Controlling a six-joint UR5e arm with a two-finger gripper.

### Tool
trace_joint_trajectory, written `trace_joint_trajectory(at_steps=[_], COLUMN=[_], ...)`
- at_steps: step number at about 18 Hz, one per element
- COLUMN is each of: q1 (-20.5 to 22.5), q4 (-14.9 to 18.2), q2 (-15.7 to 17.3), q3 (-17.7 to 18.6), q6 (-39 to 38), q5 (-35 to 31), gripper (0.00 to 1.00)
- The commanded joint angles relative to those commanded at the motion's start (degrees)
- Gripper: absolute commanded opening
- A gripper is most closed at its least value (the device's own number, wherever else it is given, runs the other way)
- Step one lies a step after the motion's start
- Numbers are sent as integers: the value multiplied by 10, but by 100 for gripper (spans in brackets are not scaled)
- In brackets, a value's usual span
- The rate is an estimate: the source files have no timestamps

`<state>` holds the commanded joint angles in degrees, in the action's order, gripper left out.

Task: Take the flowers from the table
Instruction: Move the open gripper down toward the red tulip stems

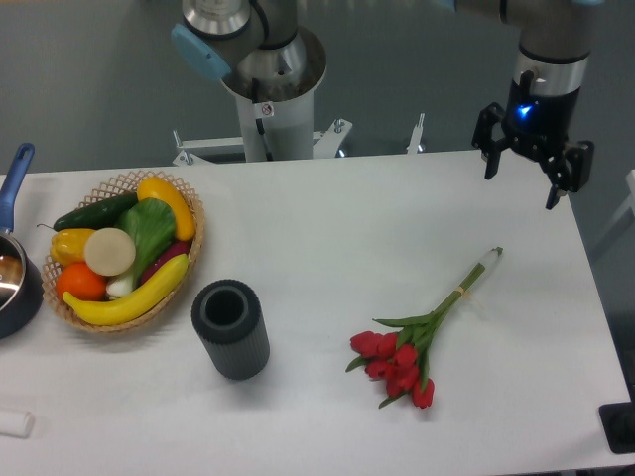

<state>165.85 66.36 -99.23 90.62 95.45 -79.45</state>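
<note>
The flowers (415, 347), a small bunch of red tulips with green leaves, lie on the white table (337, 218) at the front right. Their thin bound stems run up and right to a pale end near the table's right side. My gripper (522, 190) hangs above the table's far right corner, well behind the flowers. Its two black fingers are spread apart and hold nothing.
A dark grey ribbed cylinder (231, 328) stands upright left of the flowers. A wicker basket (127, 248) of fruit and vegetables sits at the left. A pot with a blue handle (14, 268) is at the left edge. The robot base (266, 89) stands behind the table.
</note>
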Motion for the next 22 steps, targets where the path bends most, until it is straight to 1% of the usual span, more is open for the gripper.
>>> trace_joint_trajectory(at_steps=[6,8,10,11,12,13,14,17,20,22], q1=[-4,-4,-4,-4,-10,-13,-16,-22,-50,-66], q4=[-4,-5,-6,-11,-25,-52,-61,-63,-63,-66], q2=[0,1,2,3,4,4,2,0,-21,-45], q3=[7,18,28,34,39,46,52,68,69,68], q6=[-8,-12,-42,-60,-85,-117,-127,-134,-168,-202], q5=[0,0,3,4,1,1,2,4,4,4], gripper=[100,100,100,100,100,100,100,100,100,100])
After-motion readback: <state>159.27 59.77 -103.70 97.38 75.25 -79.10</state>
